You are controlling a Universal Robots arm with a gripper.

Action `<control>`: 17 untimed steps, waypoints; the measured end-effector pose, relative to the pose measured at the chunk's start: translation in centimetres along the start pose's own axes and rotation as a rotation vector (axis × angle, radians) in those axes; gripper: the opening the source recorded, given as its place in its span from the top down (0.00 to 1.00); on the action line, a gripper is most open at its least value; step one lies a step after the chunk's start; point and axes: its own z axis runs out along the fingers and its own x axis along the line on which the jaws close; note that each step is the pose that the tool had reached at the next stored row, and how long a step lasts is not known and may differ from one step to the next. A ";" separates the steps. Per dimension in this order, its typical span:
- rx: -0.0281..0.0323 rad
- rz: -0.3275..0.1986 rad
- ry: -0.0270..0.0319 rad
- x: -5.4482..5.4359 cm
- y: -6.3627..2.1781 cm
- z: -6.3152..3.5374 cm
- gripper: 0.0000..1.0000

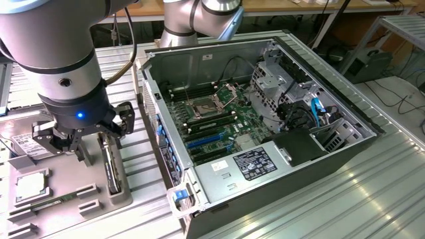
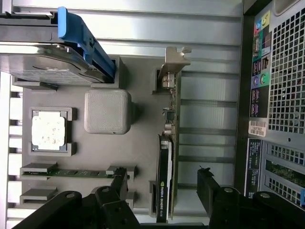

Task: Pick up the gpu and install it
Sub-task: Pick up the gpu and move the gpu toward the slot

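Ribbed metal bench (image 1: 332, 199), open computer case (image 1: 192, 62) on it, grey tray (image 1: 66, 181) beside, gripper (image 1: 99, 144) spread wide over the upright gpu (image 2: 167, 200), desks (image 1: 285, 6) behind.

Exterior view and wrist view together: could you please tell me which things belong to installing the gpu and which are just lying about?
For the job:
gpu, on edge in the grey tray
open claw, a finger on each side of it
open computer case with its motherboard

Lying about, in the tray:
hard drive
processor chip
memory stick
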 end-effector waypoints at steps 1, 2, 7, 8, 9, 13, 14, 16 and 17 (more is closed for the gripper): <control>0.0000 0.000 0.0000 0.0 0.00 0.00 0.30; 0.0000 0.000 0.0000 0.0 0.00 0.00 0.30; 0.0000 0.000 0.0000 0.0 0.00 0.00 0.30; 0.0000 0.000 0.0000 0.0 0.00 0.00 0.30; 0.0000 0.000 0.0000 0.0 0.00 0.00 0.30; 0.0001 0.000 -0.0002 0.0 -0.01 0.26 0.30; 0.0005 0.000 0.0000 -0.1 -0.02 0.51 0.30; 0.0005 0.000 0.0000 -0.1 -0.04 0.85 0.30; 0.0004 0.000 0.0000 -0.1 -0.05 1.04 0.30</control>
